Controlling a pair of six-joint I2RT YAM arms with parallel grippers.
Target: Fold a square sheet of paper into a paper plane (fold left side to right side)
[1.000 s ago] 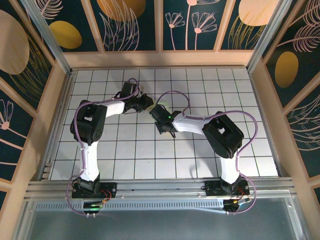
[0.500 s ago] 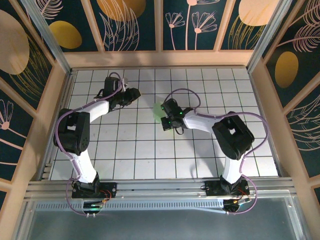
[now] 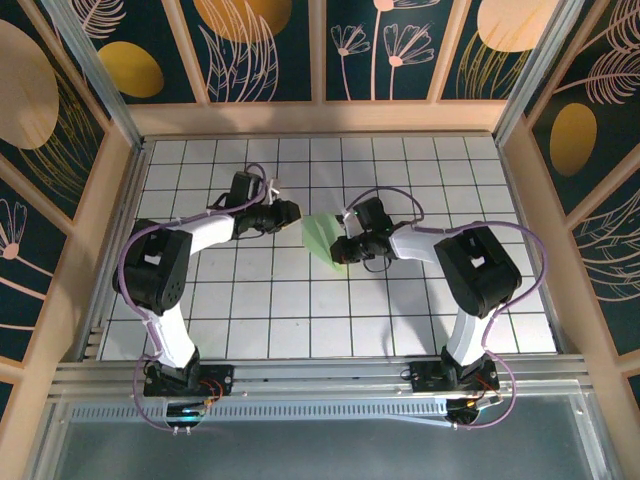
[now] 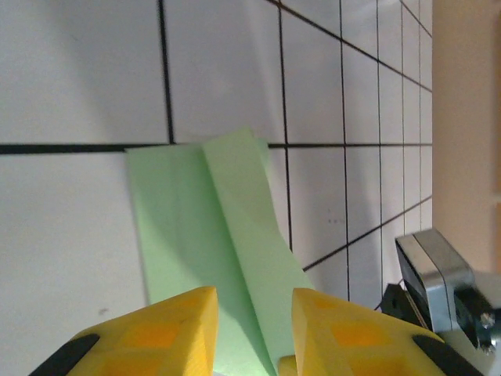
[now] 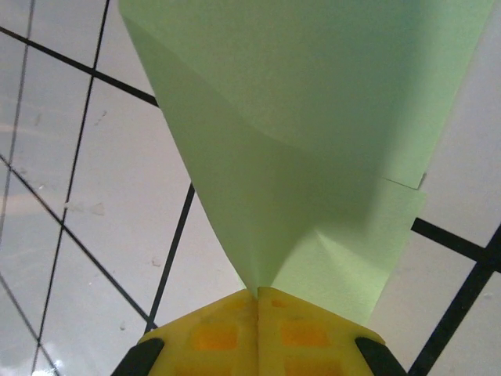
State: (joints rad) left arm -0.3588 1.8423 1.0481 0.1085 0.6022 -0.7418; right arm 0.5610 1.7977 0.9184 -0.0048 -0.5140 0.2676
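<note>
Paper (image 3: 322, 238) pinched tight in right tool (image 5: 257, 291), more of it exposed than before
Left tool (image 4: 254, 295) (fingers spread) has swung back in beside its left edge.

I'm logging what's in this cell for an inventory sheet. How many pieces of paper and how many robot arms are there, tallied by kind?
pale-green paper: 1
robot arms: 2 (left arm, right arm)
Total: 3
</note>
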